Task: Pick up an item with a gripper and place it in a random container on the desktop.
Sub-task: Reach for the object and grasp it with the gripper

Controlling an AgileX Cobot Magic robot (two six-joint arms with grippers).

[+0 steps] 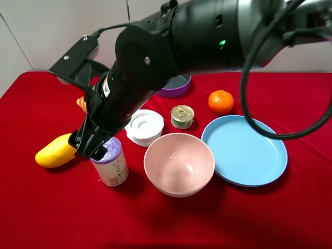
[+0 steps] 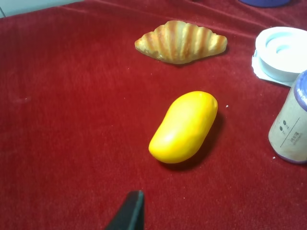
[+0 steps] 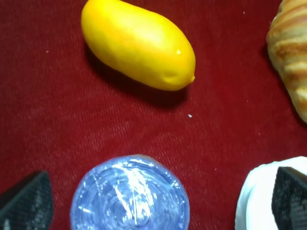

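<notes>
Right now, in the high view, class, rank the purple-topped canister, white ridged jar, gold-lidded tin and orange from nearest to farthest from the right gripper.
From the right gripper:
1. canister, directly beneath it.
2. white jar, just right of the canister.
3. tin, further right.
4. orange, farthest right, towards the back.

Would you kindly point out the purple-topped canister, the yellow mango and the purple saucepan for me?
canister (image 1: 114,171): exterior high view, on its printed label.
mango (image 2: 184,125): left wrist view, on the middle of its yellow skin.
saucepan (image 1: 179,93): exterior high view, on its purple outer wall, just below the arm.
</notes>
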